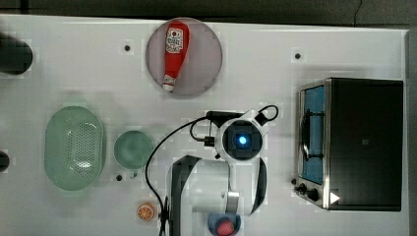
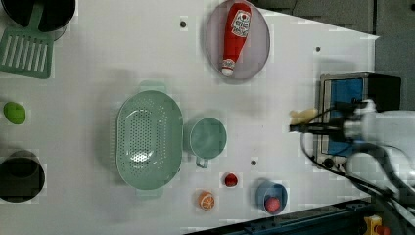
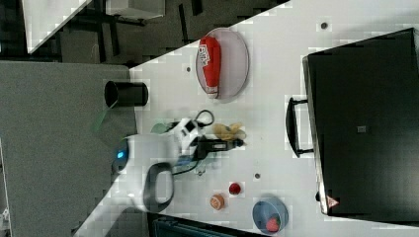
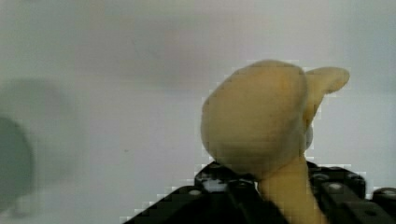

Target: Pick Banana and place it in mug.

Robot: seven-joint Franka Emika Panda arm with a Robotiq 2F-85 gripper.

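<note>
Close up, banana (image 4: pixel 261 126) between black jaws — stem end cut off.

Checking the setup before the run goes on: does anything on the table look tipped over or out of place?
The ketchup bottle lies on its side across the round plate instead of standing. The mug sits upright beside the green basket.

White table (image 1: pixel 275 59): plate (image 1: pixel 206 69), basket (image 1: pixel 74 147), mug (image 1: pixel 134 149), oven (image 1: pixel 364 142), blue cup (image 2: pixel 270 195).
</note>
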